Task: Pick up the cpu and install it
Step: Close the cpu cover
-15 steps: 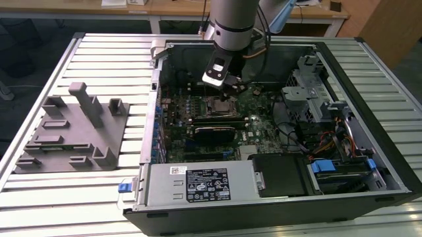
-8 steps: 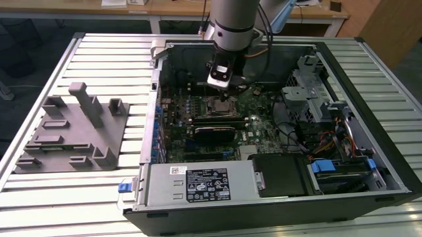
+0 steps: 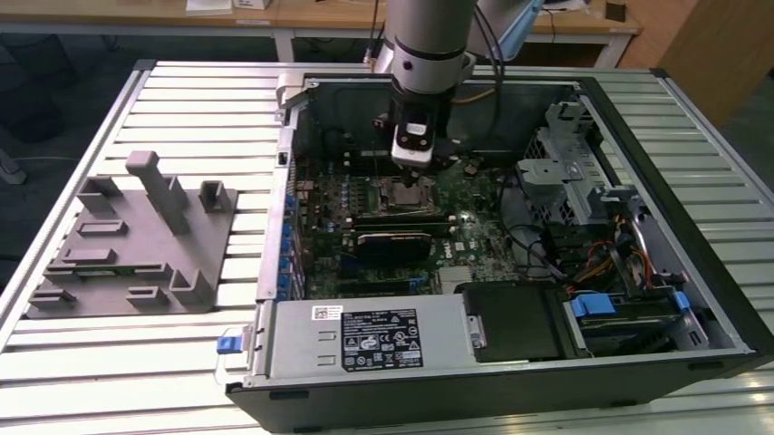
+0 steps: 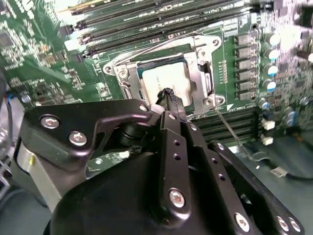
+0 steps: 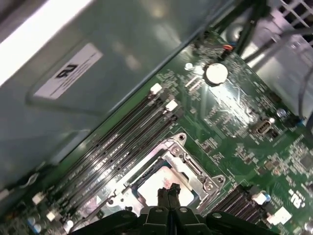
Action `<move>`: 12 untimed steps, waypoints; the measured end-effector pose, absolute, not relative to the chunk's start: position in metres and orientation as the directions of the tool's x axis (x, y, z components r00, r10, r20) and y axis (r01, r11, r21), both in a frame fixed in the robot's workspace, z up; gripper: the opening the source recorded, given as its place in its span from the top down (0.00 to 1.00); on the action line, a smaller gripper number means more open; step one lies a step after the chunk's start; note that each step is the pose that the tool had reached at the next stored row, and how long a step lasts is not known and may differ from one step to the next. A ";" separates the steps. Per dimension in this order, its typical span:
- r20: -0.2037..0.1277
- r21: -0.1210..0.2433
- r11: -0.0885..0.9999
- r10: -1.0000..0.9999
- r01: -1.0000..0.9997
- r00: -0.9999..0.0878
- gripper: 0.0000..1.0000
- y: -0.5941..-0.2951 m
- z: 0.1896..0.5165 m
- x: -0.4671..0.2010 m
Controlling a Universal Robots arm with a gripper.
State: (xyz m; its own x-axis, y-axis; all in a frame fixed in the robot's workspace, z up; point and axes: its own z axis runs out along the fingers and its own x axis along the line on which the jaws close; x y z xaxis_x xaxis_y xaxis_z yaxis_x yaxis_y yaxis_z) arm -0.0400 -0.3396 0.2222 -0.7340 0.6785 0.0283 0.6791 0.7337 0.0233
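The cpu (image 4: pixel 164 78) is a pale silver square lying flat inside the metal socket frame (image 4: pixel 203 54) on the green motherboard; in the first wrist view the cpu (image 5: pixel 154 185) also lies in the frame (image 5: pixel 188 169). My gripper (image 4: pixel 168 94) hangs just above one edge of the chip, its two black fingertips pressed together with nothing between them. In the first wrist view the gripper (image 5: pixel 168 190) is shut over the chip. In the exterior view the gripper (image 3: pixel 414 174) reaches down into the open computer case over the socket (image 3: pixel 405 193).
Memory slots (image 4: pixel 146 24) run beside the socket, and a thin wire lever (image 4: pixel 227 129) sticks out from it. A black block (image 3: pixel 393 245), a power supply (image 3: pixel 362 340) and a drive cage (image 3: pixel 568 181) crowd the case. A grey fixture (image 3: pixel 121 240) stands at the exterior view's left.
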 end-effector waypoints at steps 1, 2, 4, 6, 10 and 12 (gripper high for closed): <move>0.028 0.023 0.746 0.665 0.666 -0.746 0.89 -0.340 0.222 -0.040; 0.028 0.023 0.758 0.652 0.652 -0.758 0.89 -0.340 0.222 -0.040; 0.028 0.023 0.781 0.624 0.625 -0.781 0.89 -0.340 0.222 -0.040; 0.028 0.023 0.804 0.594 0.595 -0.804 0.89 -0.340 0.222 -0.040; 0.028 0.023 0.844 0.535 0.535 -0.844 0.89 -0.340 0.221 -0.040; 0.028 0.023 0.863 0.504 0.505 -0.863 0.89 -0.340 0.221 -0.040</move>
